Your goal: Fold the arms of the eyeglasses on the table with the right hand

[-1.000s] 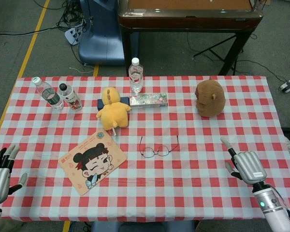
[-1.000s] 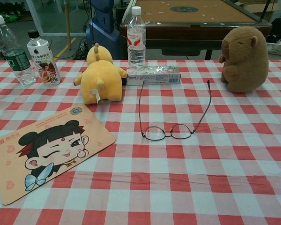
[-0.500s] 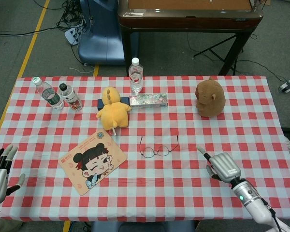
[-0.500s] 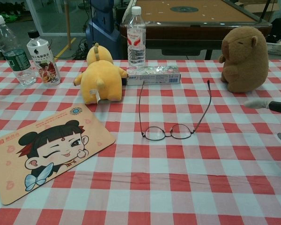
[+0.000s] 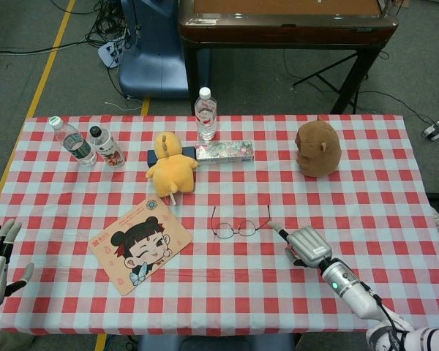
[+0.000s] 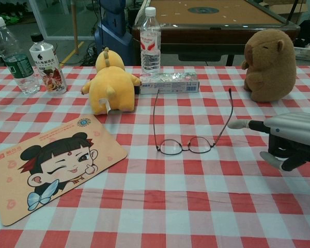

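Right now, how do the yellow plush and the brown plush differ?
Colour: the yellow plush is bright yellow, the brown plush dark brown. Place: the yellow plush sits left of the eyeglasses, against a small box; the brown plush sits right of them, on its own. Shape: the yellow plush shows stubby limbs and a tag; the brown plush is a rounder lump. Both stand upright on the checked tablecloth.
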Tool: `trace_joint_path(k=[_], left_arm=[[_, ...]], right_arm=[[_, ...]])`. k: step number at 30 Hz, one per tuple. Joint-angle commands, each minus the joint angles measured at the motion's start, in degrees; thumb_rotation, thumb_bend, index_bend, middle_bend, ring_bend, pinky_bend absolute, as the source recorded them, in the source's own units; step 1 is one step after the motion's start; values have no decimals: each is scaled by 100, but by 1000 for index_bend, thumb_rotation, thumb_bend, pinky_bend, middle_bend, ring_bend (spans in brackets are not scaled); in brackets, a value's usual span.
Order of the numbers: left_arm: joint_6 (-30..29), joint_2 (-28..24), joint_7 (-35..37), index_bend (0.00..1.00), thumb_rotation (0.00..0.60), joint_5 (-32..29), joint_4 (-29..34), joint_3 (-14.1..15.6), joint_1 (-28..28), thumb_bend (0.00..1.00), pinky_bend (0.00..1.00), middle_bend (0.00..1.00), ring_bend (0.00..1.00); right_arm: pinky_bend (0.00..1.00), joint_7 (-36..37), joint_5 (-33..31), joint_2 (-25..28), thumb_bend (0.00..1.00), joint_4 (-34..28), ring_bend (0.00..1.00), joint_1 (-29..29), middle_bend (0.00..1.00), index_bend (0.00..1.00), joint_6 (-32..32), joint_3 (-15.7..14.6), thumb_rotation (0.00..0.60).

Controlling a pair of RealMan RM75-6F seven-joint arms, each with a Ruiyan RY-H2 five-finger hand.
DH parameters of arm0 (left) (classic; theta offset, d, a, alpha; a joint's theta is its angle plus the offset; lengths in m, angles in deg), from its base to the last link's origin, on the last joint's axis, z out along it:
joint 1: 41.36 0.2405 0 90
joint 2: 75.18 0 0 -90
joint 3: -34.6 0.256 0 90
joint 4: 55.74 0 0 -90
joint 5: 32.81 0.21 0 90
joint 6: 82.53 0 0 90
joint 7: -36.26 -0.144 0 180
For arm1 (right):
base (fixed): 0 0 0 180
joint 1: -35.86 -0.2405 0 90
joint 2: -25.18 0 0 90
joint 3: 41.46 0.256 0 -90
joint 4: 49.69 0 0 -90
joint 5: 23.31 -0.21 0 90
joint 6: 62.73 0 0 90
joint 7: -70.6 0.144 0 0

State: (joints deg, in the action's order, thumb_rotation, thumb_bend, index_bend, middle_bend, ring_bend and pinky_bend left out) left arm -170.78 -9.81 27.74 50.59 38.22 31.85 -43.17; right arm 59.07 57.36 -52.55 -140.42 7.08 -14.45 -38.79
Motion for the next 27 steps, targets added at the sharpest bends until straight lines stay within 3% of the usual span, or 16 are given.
trace_joint_path(k=[1,13,21,27], left_arm=[[1,-4,4,0,600,-5,-6,2,5,357,0,0,0],[-42,-34,74,0,600,-25,-62,8,62,357,0,0,0],[-15,-36,124,0,600,-38,-122,31,86,357,0,0,0],[-12,-17,127,0,600,22,-113,30,63,357,0,0,0]], right_arm=[[887,-17,-122,-112,562,77,1000,-149,974,0,-123,90,600],[887,-193,-540,-517,561,359,1000,-587,974,0,-280,320,600],[886,-254,-241,-596,561,176,1000,-300,974,0,298,-27,600],[887,-504,-325,-867,565,257,1000,-391,974,0,159,-116,600]])
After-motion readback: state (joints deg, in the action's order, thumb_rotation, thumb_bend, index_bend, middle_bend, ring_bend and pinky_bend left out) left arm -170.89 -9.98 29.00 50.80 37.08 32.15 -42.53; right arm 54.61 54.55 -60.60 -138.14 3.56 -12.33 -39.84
